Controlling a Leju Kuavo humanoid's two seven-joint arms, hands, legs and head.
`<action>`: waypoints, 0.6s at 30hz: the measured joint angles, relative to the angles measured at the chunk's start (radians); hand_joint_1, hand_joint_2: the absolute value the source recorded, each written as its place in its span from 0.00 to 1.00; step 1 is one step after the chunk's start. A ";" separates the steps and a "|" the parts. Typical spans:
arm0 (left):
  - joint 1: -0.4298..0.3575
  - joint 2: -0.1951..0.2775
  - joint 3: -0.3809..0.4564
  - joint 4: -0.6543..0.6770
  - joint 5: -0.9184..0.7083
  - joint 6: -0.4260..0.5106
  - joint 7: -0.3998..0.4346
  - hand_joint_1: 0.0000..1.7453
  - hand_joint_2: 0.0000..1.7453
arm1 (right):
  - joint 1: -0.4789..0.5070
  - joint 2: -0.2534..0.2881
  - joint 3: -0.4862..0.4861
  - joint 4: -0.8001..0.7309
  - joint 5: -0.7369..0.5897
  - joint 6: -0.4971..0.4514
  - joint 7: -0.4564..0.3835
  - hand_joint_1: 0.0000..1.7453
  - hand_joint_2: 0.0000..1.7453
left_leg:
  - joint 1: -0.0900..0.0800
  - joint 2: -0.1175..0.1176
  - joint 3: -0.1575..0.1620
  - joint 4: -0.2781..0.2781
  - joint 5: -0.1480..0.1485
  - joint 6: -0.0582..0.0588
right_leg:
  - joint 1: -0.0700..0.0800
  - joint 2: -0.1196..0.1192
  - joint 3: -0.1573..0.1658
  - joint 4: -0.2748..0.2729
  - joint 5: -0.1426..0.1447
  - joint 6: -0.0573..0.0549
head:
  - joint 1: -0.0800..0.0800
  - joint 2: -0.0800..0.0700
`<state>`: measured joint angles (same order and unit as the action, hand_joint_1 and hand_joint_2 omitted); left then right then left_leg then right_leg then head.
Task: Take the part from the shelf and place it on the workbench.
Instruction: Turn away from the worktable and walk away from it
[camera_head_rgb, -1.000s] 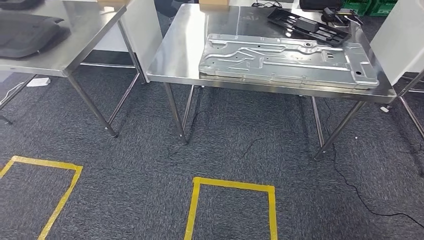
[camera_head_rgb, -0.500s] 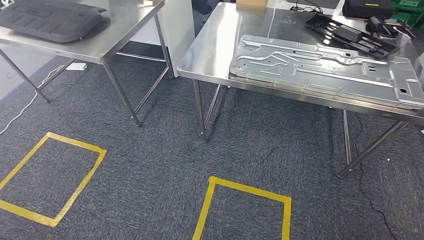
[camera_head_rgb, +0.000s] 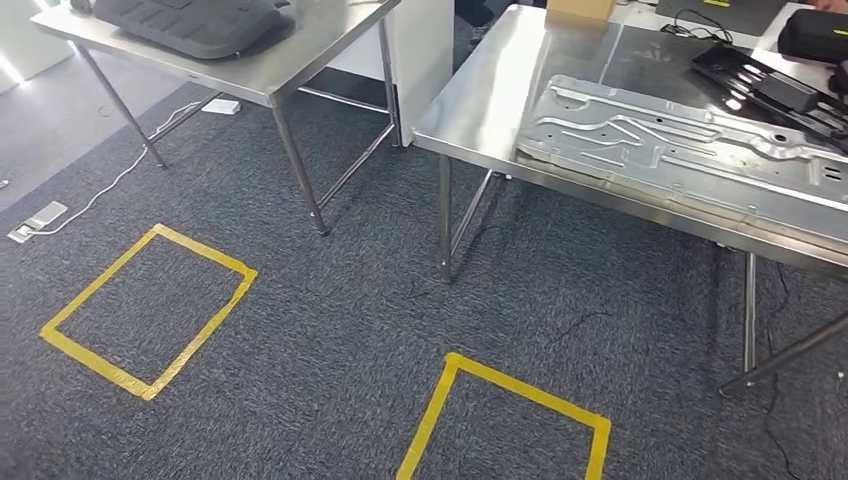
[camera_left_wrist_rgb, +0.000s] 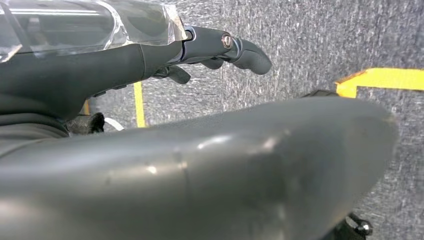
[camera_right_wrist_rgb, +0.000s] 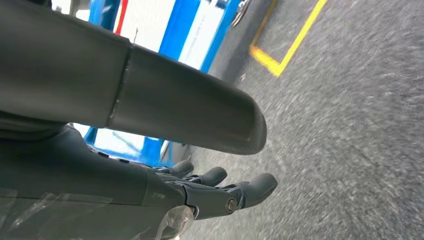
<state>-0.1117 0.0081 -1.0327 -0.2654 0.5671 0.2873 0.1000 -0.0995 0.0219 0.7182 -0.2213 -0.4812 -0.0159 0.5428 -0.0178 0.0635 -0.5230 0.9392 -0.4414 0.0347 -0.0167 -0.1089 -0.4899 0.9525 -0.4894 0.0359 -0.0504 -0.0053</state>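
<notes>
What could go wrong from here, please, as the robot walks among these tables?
The white cable trailing over the carpet to a floor socket could catch a foot. The metal panel lies close to the steel table's near edge, so bumping the table might shift it. Both hands, left and right, hold nothing.

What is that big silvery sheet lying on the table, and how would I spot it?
Look at the steel table on the right of the head view. Along its near edge lies a large flat metal panel. It is pale silver, with pressed ridges and holes, unlike the black tray behind it and the dark grey moulded part on the left table.
</notes>
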 joint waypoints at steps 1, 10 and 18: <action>0.001 0.000 0.000 0.000 0.000 0.000 0.000 0.00 0.00 | -0.003 0.001 0.000 0.000 0.000 -0.001 0.000 0.00 0.00 | 0.001 -0.012 0.000 -0.003 0.003 0.004 | 0.000 -0.009 0.004 -0.003 -0.001 0.005 | 0.000 0.000; 0.005 -0.001 0.000 0.002 0.009 -0.003 0.018 0.00 1.00 | 0.001 0.001 0.008 0.000 0.008 -0.002 0.000 0.00 0.00 | 0.013 -0.120 0.011 -0.017 0.017 0.025 | -0.006 0.109 -0.128 0.259 -0.095 0.021 | 0.002 0.001; 0.008 0.003 0.000 0.006 0.008 -0.011 0.023 0.00 0.75 | 0.000 0.002 0.014 0.001 0.009 -0.007 -0.001 0.00 0.00 | 0.017 -0.170 -0.009 0.018 -0.006 -0.011 | -0.012 0.149 -0.024 0.010 0.014 -0.006 | 0.000 0.001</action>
<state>-0.1040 0.0111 -1.0327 -0.2590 0.5754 0.2759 0.1232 -0.0994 0.0235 0.7323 -0.2199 -0.4724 -0.0234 0.5422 -0.0006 -0.1068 -0.5323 0.9575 -0.4474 0.0242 -0.0290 0.0398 -0.5136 0.9626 -0.4752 0.0304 -0.0508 -0.0045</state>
